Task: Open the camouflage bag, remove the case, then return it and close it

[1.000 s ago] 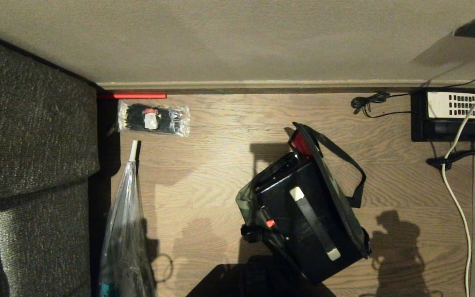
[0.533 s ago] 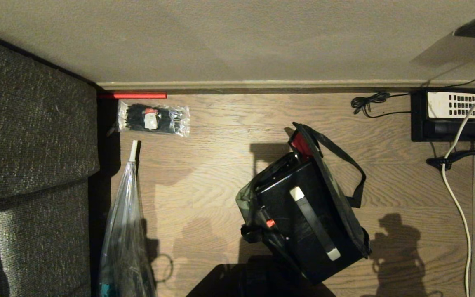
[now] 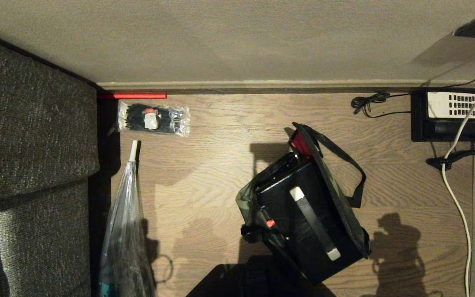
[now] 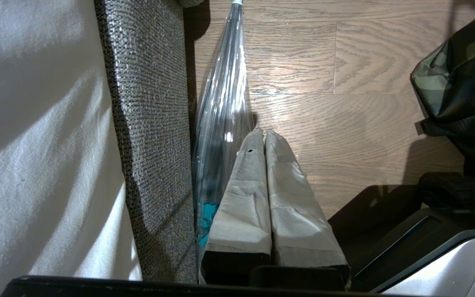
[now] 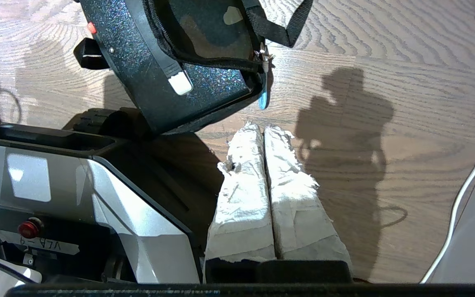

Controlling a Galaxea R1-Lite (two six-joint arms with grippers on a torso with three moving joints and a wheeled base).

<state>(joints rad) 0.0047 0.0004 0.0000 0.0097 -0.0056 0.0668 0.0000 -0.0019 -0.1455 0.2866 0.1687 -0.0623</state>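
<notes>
Camouflage bag (image 3: 344, 206) lay open on the wood floor (image 3: 204, 181), case (image 3: 303, 218) seated inside, while both the right gripper (image 5: 264, 128) and left gripper (image 4: 262, 134) hung empty with fingers together; the loose strap (image 3: 346, 165) risked snagging during lid closure.

Bag on floor, case inside

The case (image 3: 303, 222) sits in the camouflage bag (image 3: 344, 206), centre floor (image 3: 212, 136); zip-tie packet (image 3: 154, 119) far left, sofa (image 3: 31, 136) beyond it, telephone (image 3: 447, 115) far right.
</notes>
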